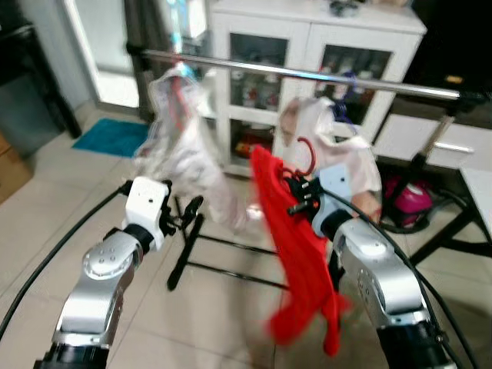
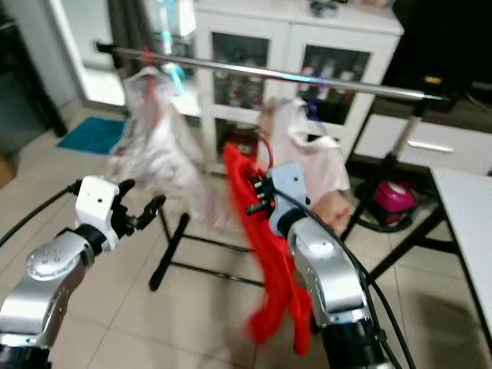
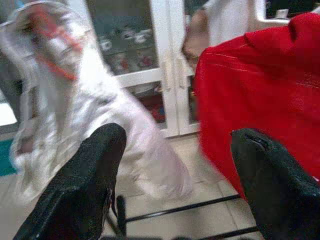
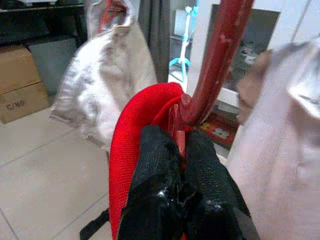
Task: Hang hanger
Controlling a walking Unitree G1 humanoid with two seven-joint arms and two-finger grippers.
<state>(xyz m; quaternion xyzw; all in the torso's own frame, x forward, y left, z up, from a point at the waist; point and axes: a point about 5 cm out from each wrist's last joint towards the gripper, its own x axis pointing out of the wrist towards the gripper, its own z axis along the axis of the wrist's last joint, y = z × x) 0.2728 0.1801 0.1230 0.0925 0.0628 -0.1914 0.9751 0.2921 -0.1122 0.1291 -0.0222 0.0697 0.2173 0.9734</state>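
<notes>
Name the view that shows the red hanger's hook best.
The right wrist view: the hook rises close and sharp from the right gripper, shut on it. Both eye views show it small and blurred below the rail; the left wrist view gives just red cloth.

**One stamp on a box, nothing else legible**

Black stamped lettering sits on the side of the brown cardboard box (image 4: 22, 92) against the wall, and it reads something like "C/NO", though the print is small and soft. The jars behind the glass doors of the white cabinet (image 1: 307, 54) carry labels far too blurred to read.
</notes>
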